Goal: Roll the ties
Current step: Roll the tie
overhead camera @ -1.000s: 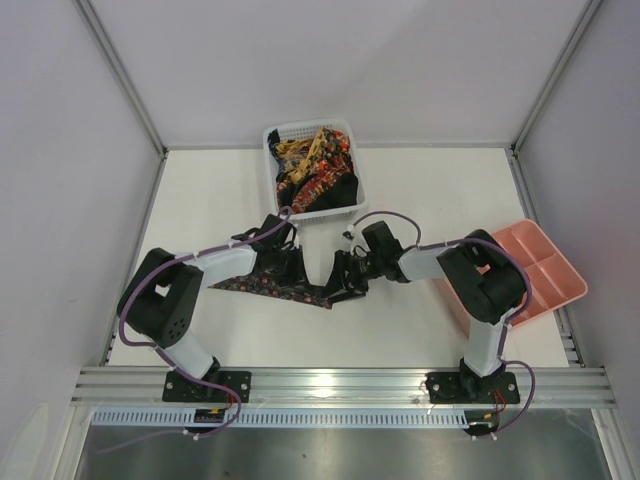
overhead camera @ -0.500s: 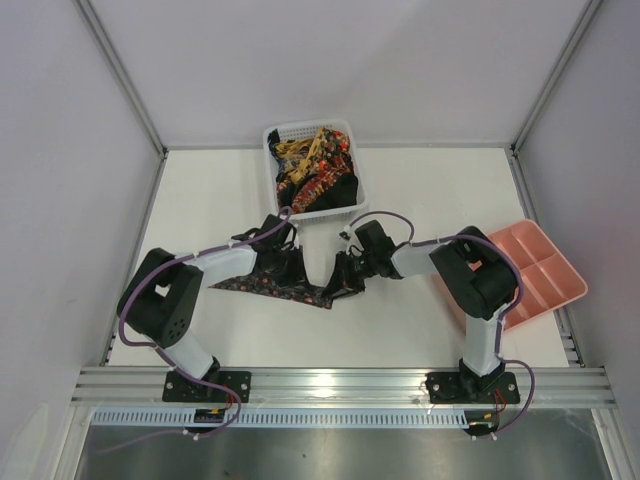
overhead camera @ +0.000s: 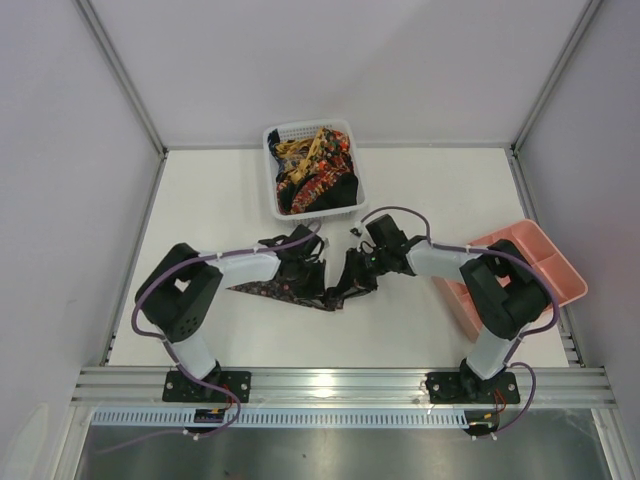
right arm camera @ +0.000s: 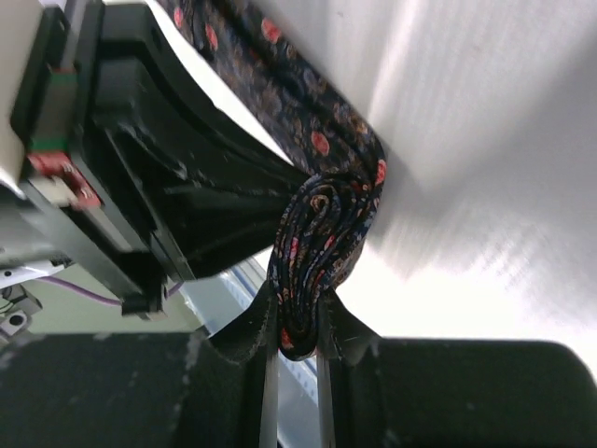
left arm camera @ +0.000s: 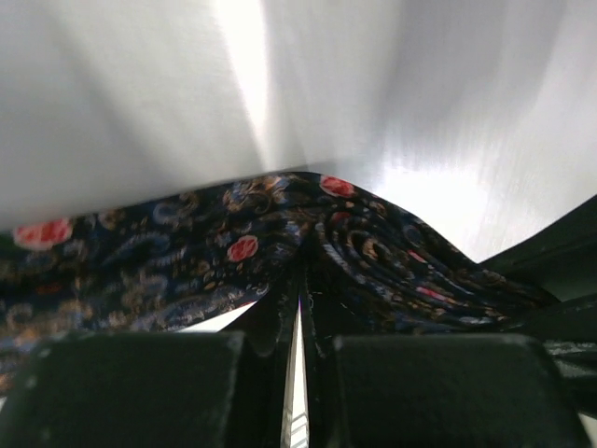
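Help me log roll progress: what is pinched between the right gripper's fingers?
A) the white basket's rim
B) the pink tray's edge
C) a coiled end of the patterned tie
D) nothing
C: in the right wrist view the right gripper is shut on the patterned tie where it is wound into a spiral.

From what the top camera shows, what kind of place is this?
Probably a robot test cell: plain white wall panels enclose a white table, an aluminium rail carries two arms, and a white plastic mesh basket holds patterned neckties.

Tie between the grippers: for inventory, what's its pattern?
Dark blue tie, red flowers, tan swirls; best in left wrist view.
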Available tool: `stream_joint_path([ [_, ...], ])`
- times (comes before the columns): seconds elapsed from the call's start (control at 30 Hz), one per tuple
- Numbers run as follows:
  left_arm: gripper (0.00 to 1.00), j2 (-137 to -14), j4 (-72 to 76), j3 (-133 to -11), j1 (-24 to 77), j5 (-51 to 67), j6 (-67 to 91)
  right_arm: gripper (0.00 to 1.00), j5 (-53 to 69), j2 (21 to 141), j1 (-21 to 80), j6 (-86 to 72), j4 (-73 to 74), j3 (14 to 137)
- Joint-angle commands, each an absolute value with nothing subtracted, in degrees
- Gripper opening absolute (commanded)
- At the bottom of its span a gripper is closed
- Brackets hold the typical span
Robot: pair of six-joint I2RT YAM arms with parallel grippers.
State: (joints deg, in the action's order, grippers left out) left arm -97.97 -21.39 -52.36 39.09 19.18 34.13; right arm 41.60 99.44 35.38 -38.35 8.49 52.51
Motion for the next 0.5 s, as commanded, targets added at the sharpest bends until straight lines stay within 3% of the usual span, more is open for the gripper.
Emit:
stream_joint_path([
  [0.0, 0.06, -100.2, -22.2, -55.5, 42.2, 19.3, 35.0, 0.00, 43.7, 96.8, 34.7, -36.7, 12.9, 53.4],
  [0.47, 0.02, -100.2, -26.1, -57.8, 43.7, 15.2, 33.2, 0.00, 38.9, 99.7, 34.5, -33.3, 27.2, 58.5],
])
